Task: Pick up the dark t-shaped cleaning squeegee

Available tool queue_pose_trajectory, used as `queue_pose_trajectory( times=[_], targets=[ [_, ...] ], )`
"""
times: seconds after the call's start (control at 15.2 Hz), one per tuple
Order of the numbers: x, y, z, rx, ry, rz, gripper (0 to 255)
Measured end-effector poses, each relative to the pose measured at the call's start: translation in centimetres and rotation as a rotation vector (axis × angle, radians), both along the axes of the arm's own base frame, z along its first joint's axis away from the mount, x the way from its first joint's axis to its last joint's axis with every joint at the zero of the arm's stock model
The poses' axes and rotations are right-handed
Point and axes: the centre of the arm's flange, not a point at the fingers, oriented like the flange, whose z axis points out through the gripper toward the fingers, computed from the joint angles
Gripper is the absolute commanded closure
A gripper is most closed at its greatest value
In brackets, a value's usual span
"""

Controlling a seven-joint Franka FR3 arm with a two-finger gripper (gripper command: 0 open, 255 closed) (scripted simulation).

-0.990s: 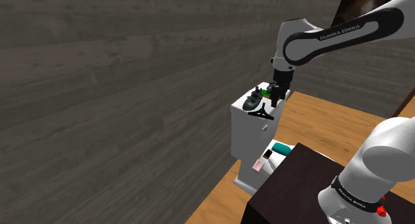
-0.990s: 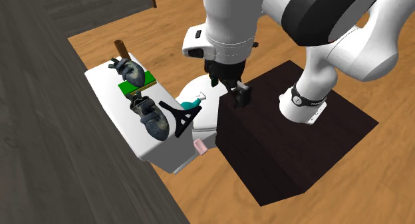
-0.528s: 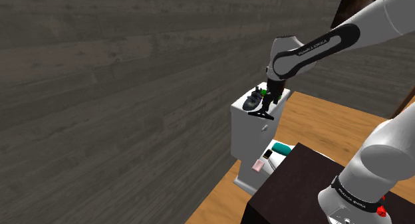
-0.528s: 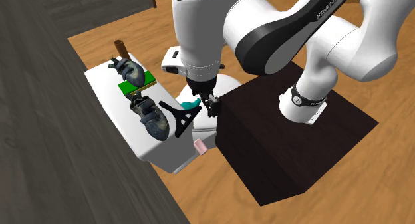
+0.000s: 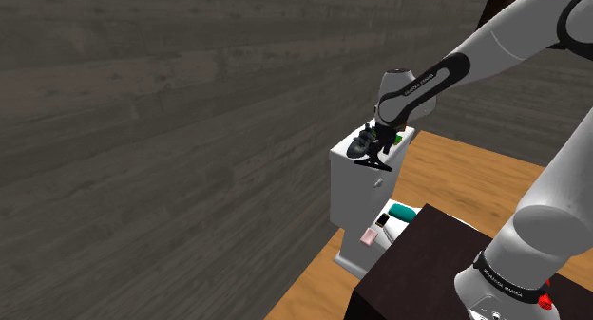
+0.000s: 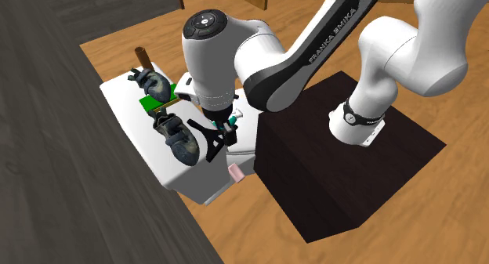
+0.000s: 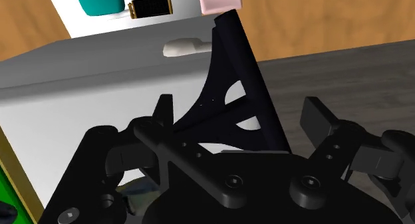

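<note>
The black T-shaped squeegee point(image 6: 211, 142) lies flat on top of a white unit point(image 6: 168, 172), at its edge nearest the stand. From the shoulder view the squeegee point(image 5: 373, 161) sits at the unit's front corner. My gripper point(image 6: 221, 130) hangs straight down over the squeegee's crossbar, just above it. Seen from the wrist, the squeegee point(image 7: 229, 90) stretches away from the gripper point(image 7: 239, 123). The fingers point(image 7: 163, 110) stand apart on either side of the crossbar, open and not touching it.
On the same top lie two dark blue-grey shoe-like lumps point(image 6: 179, 139), a green block point(image 6: 161, 100) and a brown cylinder point(image 6: 142, 56). A teal object point(image 5: 403, 214) and a pink box point(image 5: 367, 235) rest on a lower white part. The dark stand point(image 6: 337, 168) is close by, and a wooden wall point(image 5: 162, 128) backs the unit.
The arm has swung from above the stand's edge over to the white unit and lowered, bringing the gripper down over the squeegee. The squeegee has not moved.
</note>
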Motion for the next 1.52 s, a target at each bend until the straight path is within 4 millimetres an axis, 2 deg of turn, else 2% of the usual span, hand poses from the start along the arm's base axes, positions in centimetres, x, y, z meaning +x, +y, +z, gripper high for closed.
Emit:
queue_pose_trajectory(
  times=[0.33, 0.4, 1.06, 1.52],
  targets=[
    [0.0, -0.1, -2.6, -0.001, -0.001, -0.001, 0],
    [-0.1, -0.2, -2.9, -0.001, -0.001, -0.001, 255],
    [-0.1, -0.2, -3.1, 0.000, 0.000, -0.002, 255],
    [0.0, -0.2, 0.0, -0.001, -0.002, -0.001, 255]
  ],
)
